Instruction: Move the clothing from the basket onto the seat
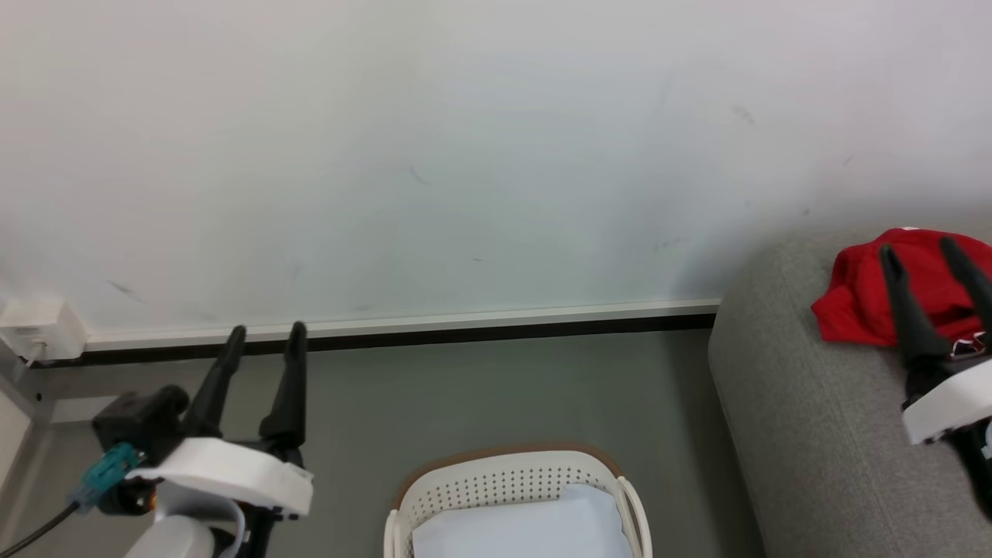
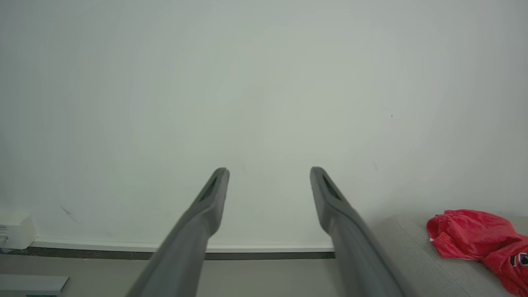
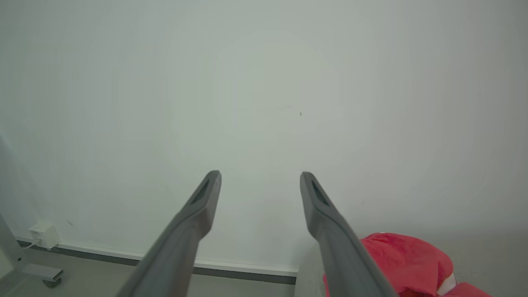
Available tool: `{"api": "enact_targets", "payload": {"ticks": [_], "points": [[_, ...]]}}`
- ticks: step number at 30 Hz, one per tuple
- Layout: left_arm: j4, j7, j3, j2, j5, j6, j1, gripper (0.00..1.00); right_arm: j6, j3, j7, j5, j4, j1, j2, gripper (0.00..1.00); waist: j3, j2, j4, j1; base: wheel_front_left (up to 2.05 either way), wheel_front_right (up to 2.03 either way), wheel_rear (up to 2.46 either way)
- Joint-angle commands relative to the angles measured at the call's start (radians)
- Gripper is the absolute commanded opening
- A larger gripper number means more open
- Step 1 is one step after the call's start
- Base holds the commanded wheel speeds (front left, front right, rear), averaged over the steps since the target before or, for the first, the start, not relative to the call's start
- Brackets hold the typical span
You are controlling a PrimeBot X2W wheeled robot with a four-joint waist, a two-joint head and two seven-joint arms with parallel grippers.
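A heap of red clothing lies on the grey seat at the right; it also appears as clothing on the seat and clothing. My right gripper hangs open just in front of the heap, holding nothing; its fingers are spread apart. The white basket with a brown rim stands on the floor at bottom centre, with a flat white sheet in it. My left gripper is open at the lower left, away from the basket, fingers apart and empty.
A pale wall with a skirting board runs across the back. A white wall box sits at the far left. Grey floor lies between the left arm, the basket and the seat.
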Motion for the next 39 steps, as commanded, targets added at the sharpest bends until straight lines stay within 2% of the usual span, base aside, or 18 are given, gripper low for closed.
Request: {"api": "enact_targets", "payload": {"ticks": [1, 6, 11, 17, 22, 27, 31, 39], "points": [[-0.005, 0.0, 0.023, -0.007, 0.013, -0.003, 0.029, 1.0, -0.003, -0.004, -0.022, -0.018, -0.008, 0.034, 0.018, 1.0, -0.002, 0.0, 0.012, 0.0002, 0.0, 0.0, 0.0], [-0.019, -0.001, 0.131, -0.051, 0.07, -0.022, 0.11, 1.0, -0.003, 0.01, -0.119, -0.065, -0.025, 0.129, 0.118, 1.0, -0.001, 0.0, 0.026, 0.0002, 0.0, 0.0, 0.0], [-0.004, -0.001, 0.211, -0.12, 0.132, -0.052, 0.187, 1.0, -0.003, 0.021, -0.233, -0.133, 0.023, 0.218, 0.21, 1.0, -0.003, 0.0, 0.041, 0.0002, 0.0, 0.0, 0.0], [0.038, -0.001, 0.306, -0.211, 0.236, -0.115, 0.255, 1.0, -0.003, 0.005, -0.261, -0.237, 0.017, 0.314, 0.296, 1.0, -0.012, 0.0, 0.05, 0.0002, 0.0, 0.0, 0.0], [0.058, -0.001, 0.363, -0.283, 0.362, -0.163, 0.291, 1.0, -0.003, -0.008, -0.26, -0.331, -0.045, 0.394, 0.335, 1.0, -0.022, 0.0, 0.049, 0.0002, 0.0, 0.0, 0.0], [0.026, -0.001, 0.421, -0.35, 0.452, -0.184, 0.322, 1.0, -0.003, -0.017, -0.261, -0.375, -0.073, 0.439, 0.362, 1.0, -0.029, 0.0, 0.041, 0.0002, 0.0, 0.0, 0.0], [0.034, -0.001, 0.451, -0.375, 0.486, -0.213, 0.337, 1.0, -0.003, -0.013, -0.261, -0.381, -0.079, 0.444, 0.372, 1.0, -0.034, 0.0, 0.035, 0.0002, 0.0, 0.0, 0.0], [0.06, -0.001, 0.482, -0.387, 0.516, -0.253, 0.328, 1.0, -0.003, -0.004, -0.261, -0.381, -0.07, 0.417, 0.381, 1.0, -0.036, 0.0, 0.033, 0.0002, 0.0, 0.0, 0.0]]}}
